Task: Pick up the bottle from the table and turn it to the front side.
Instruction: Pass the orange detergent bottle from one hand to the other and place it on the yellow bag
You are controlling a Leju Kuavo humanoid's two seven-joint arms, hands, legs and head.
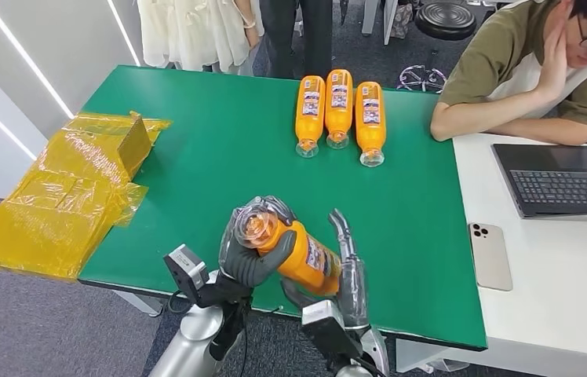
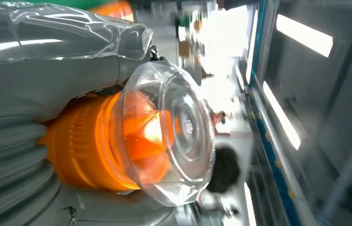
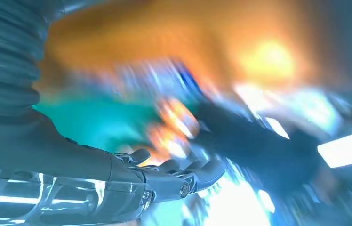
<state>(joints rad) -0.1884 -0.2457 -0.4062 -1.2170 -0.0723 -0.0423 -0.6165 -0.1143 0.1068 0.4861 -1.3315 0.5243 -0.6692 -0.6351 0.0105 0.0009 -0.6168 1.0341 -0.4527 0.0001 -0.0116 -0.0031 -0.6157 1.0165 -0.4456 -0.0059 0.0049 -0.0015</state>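
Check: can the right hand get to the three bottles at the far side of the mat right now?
Probably not yet. The right hand is up against the bottle that the left hand grips. The green mat toward the three bottles is bare.

Green table (image 1: pixel 220 149): three orange bottles (image 1: pixel 338 110) lying side by side at far centre, caps toward the near side. Yellow plastic wrapping (image 1: pixel 63 196) draped over the left edge.

Near edge: left hand (image 1: pixel 255 247) grips the cap end of an orange bottle (image 1: pixel 294 251), lifted off the table; right hand (image 1: pixel 337 267) against its lower body, fingers extended upward.

White desk (image 1: pixel 557 306), right: laptop (image 1: pixel 565 181), phone (image 1: pixel 490 255), seated person (image 1: pixel 526 71) leaning on it.
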